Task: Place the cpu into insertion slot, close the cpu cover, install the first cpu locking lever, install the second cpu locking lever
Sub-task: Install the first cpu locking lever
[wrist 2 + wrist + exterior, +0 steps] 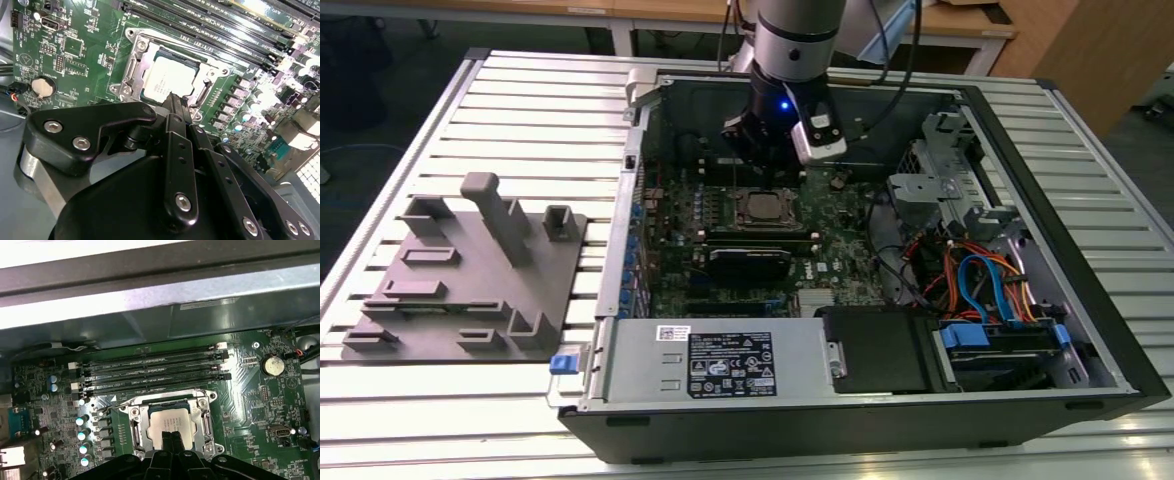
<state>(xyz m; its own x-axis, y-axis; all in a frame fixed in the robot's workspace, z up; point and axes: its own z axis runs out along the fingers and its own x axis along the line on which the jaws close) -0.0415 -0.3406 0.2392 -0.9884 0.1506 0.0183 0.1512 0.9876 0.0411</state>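
Memory slots [152, 371] just beside cpu cover [134, 428]

The arm [794, 40] comes down nearly upright from the top of the exterior view. Its silver-grey wrist [790, 60] ends in a black section with a small blue light [783, 103]. Below it hangs the black gripper [767, 172], pointing straight down. In both wrist views its two slim fingers [176, 135] [168, 445] lie pressed together, tips meeting, with nothing seen between them.
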